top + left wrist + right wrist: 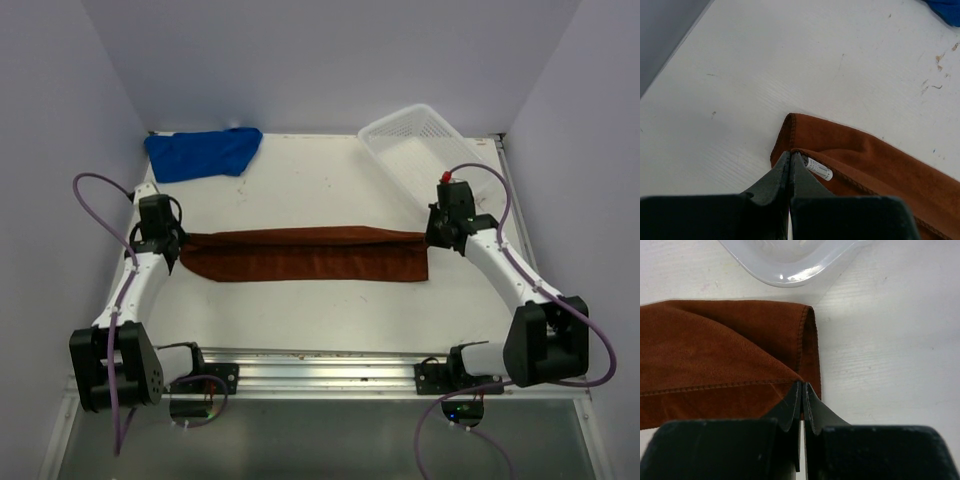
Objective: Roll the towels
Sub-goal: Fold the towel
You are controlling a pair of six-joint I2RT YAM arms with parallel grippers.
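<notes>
The rust-brown towel (305,255) lies folded into a long strip across the middle of the table. My left gripper (172,247) is shut on its left end; in the left wrist view the jaws (791,156) pinch the hemmed corner of the towel (875,160) beside a small white label. My right gripper (437,237) is shut on its right end; in the right wrist view the jaws (803,386) pinch the top fold's corner of the towel (715,350). The blue towel (203,152) lies crumpled at the back left, its edge in the left wrist view (947,9).
A white plastic mesh basket (420,140) stands at the back right, close behind my right gripper; its rim shows in the right wrist view (790,265). Walls enclose the table on three sides. A metal rail (320,365) runs along the near edge.
</notes>
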